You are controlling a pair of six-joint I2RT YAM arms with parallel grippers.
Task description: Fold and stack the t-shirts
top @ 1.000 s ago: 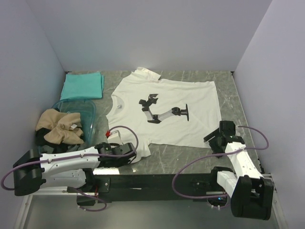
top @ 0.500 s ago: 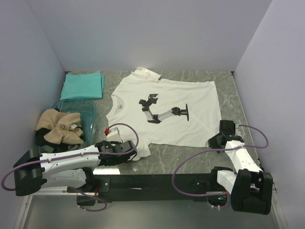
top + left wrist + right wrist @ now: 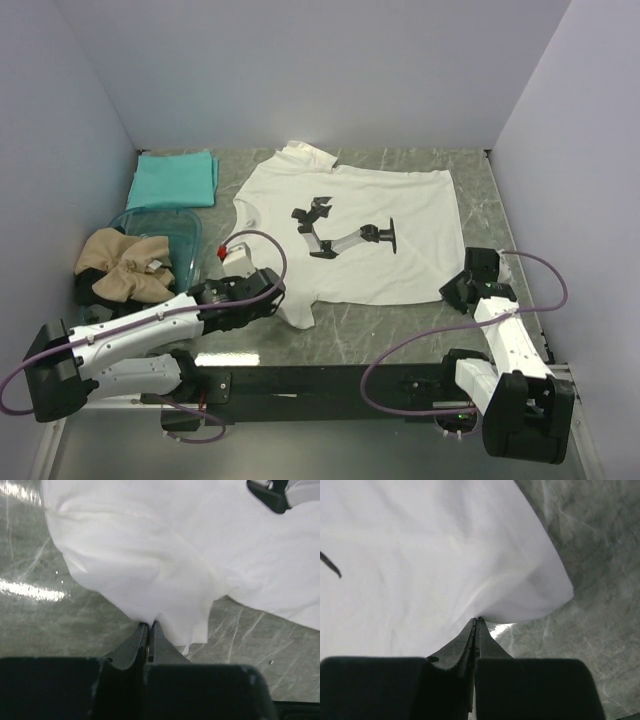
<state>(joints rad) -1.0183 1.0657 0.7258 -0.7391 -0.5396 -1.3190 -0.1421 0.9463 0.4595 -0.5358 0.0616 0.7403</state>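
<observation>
A white t-shirt [image 3: 350,215] with a black chest print lies spread flat on the grey marble table [image 3: 380,335]. My left gripper [image 3: 268,300] is shut on its near-left sleeve; in the left wrist view the white cloth [image 3: 165,575] bunches up from the closed tips [image 3: 149,625]. My right gripper [image 3: 458,290] is shut on the shirt's near-right hem corner; the white cloth [image 3: 435,555] rises from the pinched tips [image 3: 478,620]. A folded teal t-shirt [image 3: 175,180] lies at the back left. A crumpled tan t-shirt [image 3: 125,265] sits in the bin.
A clear blue-tinted plastic bin [image 3: 185,235] stands at the left, holding the tan shirt. Lavender walls close in the table on three sides. Purple cables loop off both arms near the front edge.
The right gripper has moved forward to the shirt's near-right corner and closed on it. The left gripper, still shut on the sleeve, has shifted up and away from the front edge.
</observation>
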